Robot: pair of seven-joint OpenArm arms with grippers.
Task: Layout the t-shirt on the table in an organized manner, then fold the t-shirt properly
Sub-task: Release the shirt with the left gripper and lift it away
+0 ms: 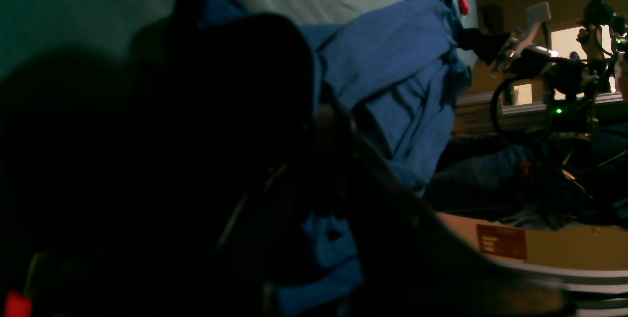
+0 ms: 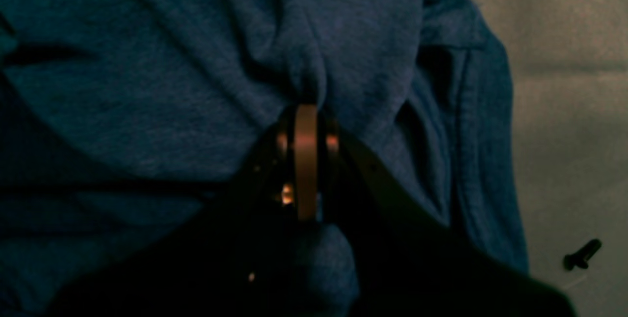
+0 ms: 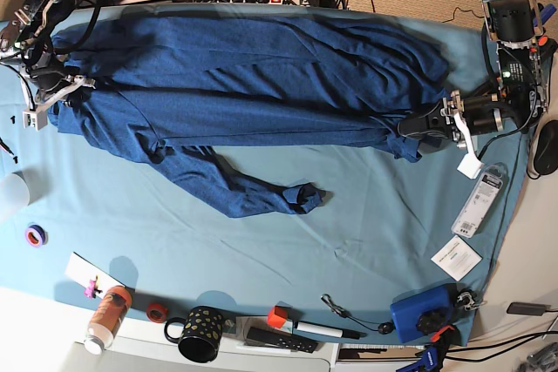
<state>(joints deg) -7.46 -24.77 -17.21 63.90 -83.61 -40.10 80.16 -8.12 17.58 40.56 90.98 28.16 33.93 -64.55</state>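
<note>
The dark navy t-shirt (image 3: 244, 76) lies stretched sideways across the far half of the teal table (image 3: 375, 224), creased, with one sleeve (image 3: 253, 193) trailing toward the front. My left gripper (image 3: 411, 123) is shut on the shirt's right end; in the left wrist view the gripper (image 1: 321, 111) is dark, with blue fabric (image 1: 392, 62) bunched around it. My right gripper (image 3: 57, 98) is shut on the shirt's left end. The right wrist view shows that gripper (image 2: 306, 111) pinching a fold of the shirt (image 2: 147, 62), jaws closed.
Along the front edge stand a bottle (image 3: 105, 317), a black dotted mug (image 3: 199, 334), a red tape roll (image 3: 156, 311), a red cube (image 3: 276, 315), a marker (image 3: 318, 329) and a blue box (image 3: 417, 316). A white device (image 3: 482, 200) and a card (image 3: 459, 257) lie at the right. A purple tape roll (image 3: 35, 235) lies at the left.
</note>
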